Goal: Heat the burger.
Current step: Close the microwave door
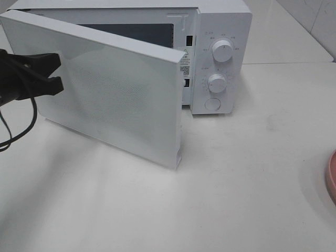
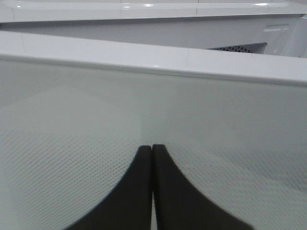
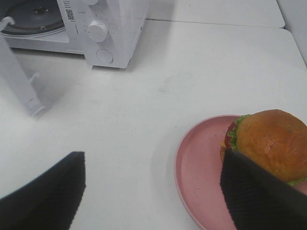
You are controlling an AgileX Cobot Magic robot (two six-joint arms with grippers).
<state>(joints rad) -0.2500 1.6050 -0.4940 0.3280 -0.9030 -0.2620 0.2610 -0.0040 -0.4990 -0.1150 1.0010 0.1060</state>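
Item: microwave (image 1: 218, 58), white, on white worktop (image 1: 236, 199). Door (image 1: 113, 89) swung out toward the camera, cavity exposed; turntable (image 3: 33, 17) visible inside from the right wrist view only.

Item: left pincer (image 1: 55, 77), black, fingers pressed together, nothing between them. Positioned at the face of the open door, near its hinge side, pushing it shut. Left wrist view: closed fingertips (image 2: 144, 187) against the dotted door screen, door top edge beyond.

Item: right pincer (image 3: 153, 191), spread wide, empty. Poised over the pink plate (image 3: 196, 177), one finger overlapping the burger in view; contact cannot be told.

Item: burger (image 3: 268, 143) — glossy brown bun, lettuce frill, red slice at the edge. Resting on the pink plate, on the worktop well to the right of the microwave. Not yet in the oven.

Step in hand, judged: open door being pushed shut by the left pincer. Next move calls for: keeping the closed left pincer pushing on the door until it is shut, the right pincer staying still.

View differences: exterior high shows only a sliver of plate (image 1: 331, 176) at its right edge, no burger at all; right wrist alone locates it. Exterior high best shows door angle — and the left arm's place against it.
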